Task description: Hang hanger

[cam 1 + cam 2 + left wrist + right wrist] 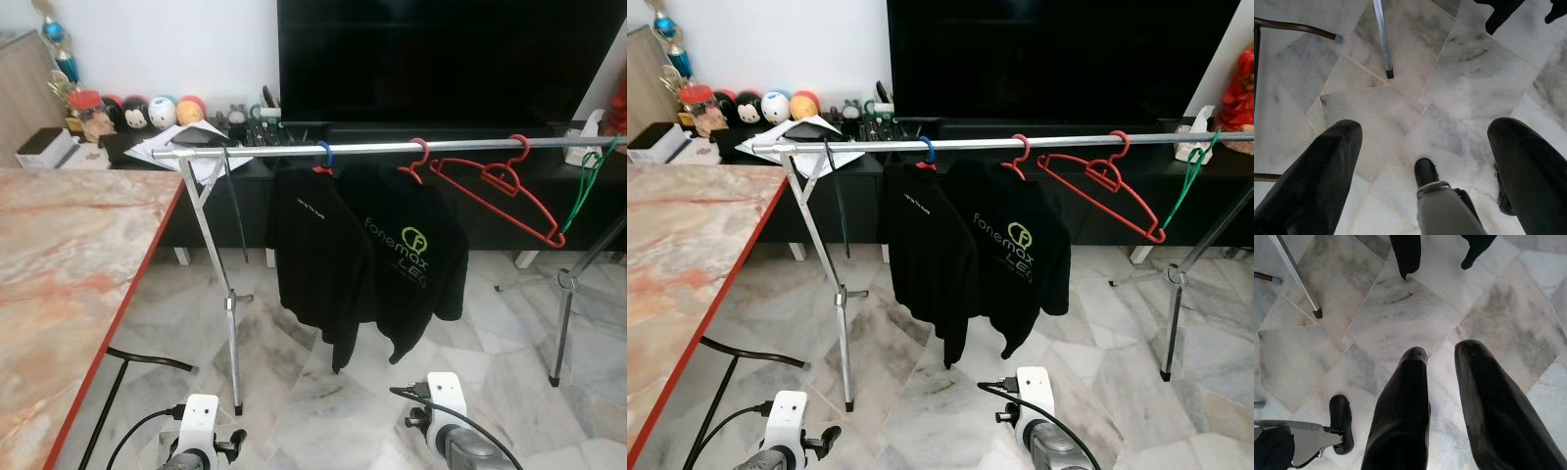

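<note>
Both claws low over marble floor (323, 392), left claw (1425, 147) spread wide, right claw (1442, 382) narrowly parted (both empty), red hanger (495, 191) on rail (372, 148) beyond.

Both head views face the clothes rail (392, 149) from nearby; both wrist views look down at marble floor (1459, 73) beneath it.

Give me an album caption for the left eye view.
Black shirts and an empty red hanger hang on a metal rail before a TV.
</note>
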`<state>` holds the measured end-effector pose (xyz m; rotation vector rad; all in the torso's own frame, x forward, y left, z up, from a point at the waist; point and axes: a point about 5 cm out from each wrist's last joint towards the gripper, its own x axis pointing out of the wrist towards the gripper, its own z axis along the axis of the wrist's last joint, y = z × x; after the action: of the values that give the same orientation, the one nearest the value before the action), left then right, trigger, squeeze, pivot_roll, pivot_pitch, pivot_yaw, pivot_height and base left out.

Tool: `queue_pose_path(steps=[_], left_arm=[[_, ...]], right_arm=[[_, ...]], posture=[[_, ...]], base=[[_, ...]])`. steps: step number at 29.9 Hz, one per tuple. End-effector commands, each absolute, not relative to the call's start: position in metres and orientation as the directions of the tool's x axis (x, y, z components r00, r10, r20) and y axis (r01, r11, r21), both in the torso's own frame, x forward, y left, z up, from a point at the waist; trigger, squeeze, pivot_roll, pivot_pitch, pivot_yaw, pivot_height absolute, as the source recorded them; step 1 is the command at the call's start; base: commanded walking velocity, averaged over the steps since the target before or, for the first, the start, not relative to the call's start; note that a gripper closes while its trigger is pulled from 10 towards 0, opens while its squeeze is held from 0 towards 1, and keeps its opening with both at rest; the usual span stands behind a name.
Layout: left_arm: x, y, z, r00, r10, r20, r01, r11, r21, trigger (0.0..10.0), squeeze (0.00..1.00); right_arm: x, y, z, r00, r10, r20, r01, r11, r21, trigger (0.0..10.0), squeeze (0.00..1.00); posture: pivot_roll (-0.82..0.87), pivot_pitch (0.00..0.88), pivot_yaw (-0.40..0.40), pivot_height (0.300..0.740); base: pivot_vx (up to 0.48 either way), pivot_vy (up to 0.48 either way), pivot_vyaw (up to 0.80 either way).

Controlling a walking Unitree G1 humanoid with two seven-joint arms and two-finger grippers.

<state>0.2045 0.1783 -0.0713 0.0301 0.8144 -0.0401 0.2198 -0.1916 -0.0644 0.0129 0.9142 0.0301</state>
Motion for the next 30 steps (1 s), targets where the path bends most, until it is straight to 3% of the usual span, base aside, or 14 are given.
queue_pose_path(steps=[1, 22, 30], left_arm=[[0.2054, 0.1771, -0.0713, 0.681, -0.026, -0.731, 0.056, 0.998, 0.016, 10.0, 0.0], [0.207, 0.1764, -0.0705, 0.682, -0.039, -0.73, 0.064, 0.998, 0.006, 10.0, 0.0], [0.2064, 0.1756, -0.0709, 0.68, -0.043, -0.732, 0.068, 0.998, 0.004, 10.0, 0.0]], right_arm=[[0.2208, -0.1941, -0.0635, 0.615, 0.02, -0.788, 0.001, 1.0, 0.026, 10.0, 0.0], [0.2225, -0.1939, -0.0624, 0.622, 0.02, -0.783, 0.006, 1.0, 0.03, 10.0, 0.0], [0.222, -0.1946, -0.0626, 0.621, 0.021, -0.784, 0.002, 1.0, 0.029, 10.0, 0.0]], posture=[[-0.08, 0.0, -0.006, 0.74], [-0.08, 0.0, -0.003, 0.74], [-0.08, 0.0, -0.008, 0.74]], base=[[0.0, 0.0, 0.0], [0.0, 0.0, 0.0], [0.26, 0.0, 0.0]])
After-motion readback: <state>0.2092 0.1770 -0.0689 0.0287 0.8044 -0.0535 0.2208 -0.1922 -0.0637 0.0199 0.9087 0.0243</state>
